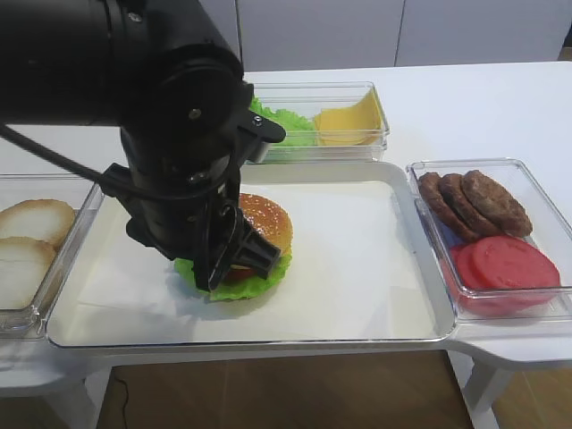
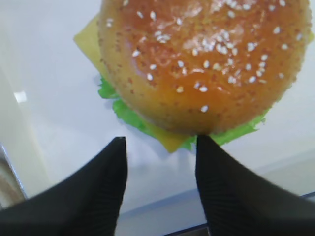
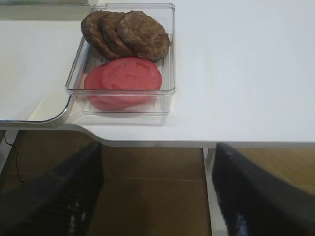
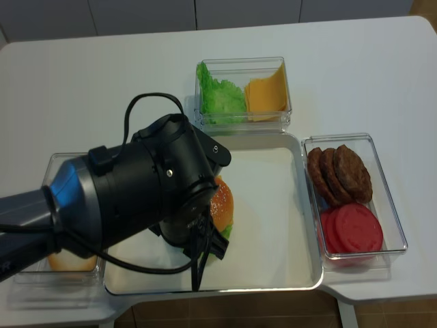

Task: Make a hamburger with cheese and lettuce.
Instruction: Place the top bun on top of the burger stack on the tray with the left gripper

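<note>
Directly ahead of the left gripper [image 2: 160, 147], sitting complete on the tray [image 1: 357, 295]: the hamburger [image 2: 204, 64], sesame bun on top, the cheese [image 2: 170, 140] poking out as a yellow corner below it, the lettuce [image 2: 125, 114] frilling out underneath. Standing with fingers [image 2: 106, 187] parted and holding nothing; right-hand finger tip lying at, perhaps brushing, the bun's near edge, left-hand one apart from the stack. Judging assembly as finished and release as made.

Beyond the stack from this gripper, resting in a clear box: spare lettuce leaves [image 1: 288, 125] and cheese slices [image 1: 349, 121]. Off to the gripper's left: pale bun halves [image 1: 31, 222] in another box. Well off to its right: patties [image 1: 474, 201] and tomato slices [image 1: 505, 264] in a third box.

Hanging above table height, out past the table edge, well short of that third box: the right gripper [image 3: 157, 189], jaws wide apart, empty.

Risks, as judgement only: dragging the top bun off-centre if withdrawing low or sideways, given the finger close against its rim; snagging the protruding cheese corner or lettuce frill and pulling the layers apart; toppling the stack by any downward nudge from the bulky wrist overhead.
</note>
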You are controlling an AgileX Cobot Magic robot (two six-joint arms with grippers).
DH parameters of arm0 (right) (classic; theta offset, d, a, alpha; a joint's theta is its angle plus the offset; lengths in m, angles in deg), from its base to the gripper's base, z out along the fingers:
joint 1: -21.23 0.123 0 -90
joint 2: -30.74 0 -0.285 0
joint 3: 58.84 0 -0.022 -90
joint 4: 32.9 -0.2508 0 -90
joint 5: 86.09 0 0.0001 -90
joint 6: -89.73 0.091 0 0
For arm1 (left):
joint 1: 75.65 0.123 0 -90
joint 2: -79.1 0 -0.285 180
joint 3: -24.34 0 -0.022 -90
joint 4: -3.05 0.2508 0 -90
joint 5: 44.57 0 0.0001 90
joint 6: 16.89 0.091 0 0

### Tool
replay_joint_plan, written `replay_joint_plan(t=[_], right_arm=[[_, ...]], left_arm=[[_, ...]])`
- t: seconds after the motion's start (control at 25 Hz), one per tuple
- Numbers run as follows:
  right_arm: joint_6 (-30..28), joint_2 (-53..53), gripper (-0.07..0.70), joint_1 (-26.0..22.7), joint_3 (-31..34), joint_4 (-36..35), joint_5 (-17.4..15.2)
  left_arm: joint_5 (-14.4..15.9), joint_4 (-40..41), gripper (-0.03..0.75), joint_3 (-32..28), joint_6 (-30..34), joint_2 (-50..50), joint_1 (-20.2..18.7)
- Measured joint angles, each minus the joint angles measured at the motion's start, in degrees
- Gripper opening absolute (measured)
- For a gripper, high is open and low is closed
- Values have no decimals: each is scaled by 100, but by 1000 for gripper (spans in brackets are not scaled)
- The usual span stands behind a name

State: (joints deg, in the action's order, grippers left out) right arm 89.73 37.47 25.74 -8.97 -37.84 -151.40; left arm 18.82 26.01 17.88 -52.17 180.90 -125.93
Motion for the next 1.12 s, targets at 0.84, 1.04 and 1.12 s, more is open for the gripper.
replay_joint_plan(t=[0.84,1.04,1.12], right_arm=[[0,0,540,0,0,0,0],[0,0,540,0,0,0,0],[0,0,540,0,0,0,0]], left_arm=[[401,242,405,0,2,-41,0],[414,-33,414,0,433,-318,68],[450,-99,414,0,511,-498,161]])
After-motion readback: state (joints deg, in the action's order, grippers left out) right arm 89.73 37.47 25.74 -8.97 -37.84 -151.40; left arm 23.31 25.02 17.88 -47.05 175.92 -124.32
